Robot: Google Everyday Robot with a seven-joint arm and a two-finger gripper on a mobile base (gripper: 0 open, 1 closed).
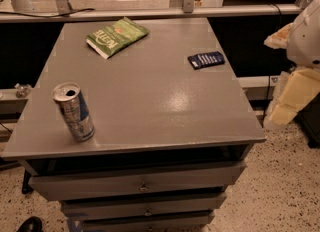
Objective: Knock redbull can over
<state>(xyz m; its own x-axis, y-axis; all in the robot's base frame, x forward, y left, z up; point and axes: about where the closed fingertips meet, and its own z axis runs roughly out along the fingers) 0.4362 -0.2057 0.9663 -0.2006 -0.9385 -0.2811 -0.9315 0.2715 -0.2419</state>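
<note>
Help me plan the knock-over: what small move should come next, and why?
Probably swing the gripper across the table toward the redbull can: it stands upright near the front-left corner, while the gripper hangs beyond the table's right edge, far from it.

**Counts: 3 items, 1 table, 3 drawers, 1 gripper**

Redbull can (pixel 74 112): 1, standing on the table top at 8 o'clock. Green snack bag (pixel 117 36): 1, lying flat at 11 o'clock. Small dark blue packet (pixel 206 59): 1, at 2 o'clock. That makes 3 loose items on top, one of each kind. Grey table (pixel 165 111): 1. Drawer fronts (pixel 140 186): 3, stacked below the top at 6 o'clock. Gripper (pixel 289 101): 1, off the table's edge at 3 o'clock.
</note>
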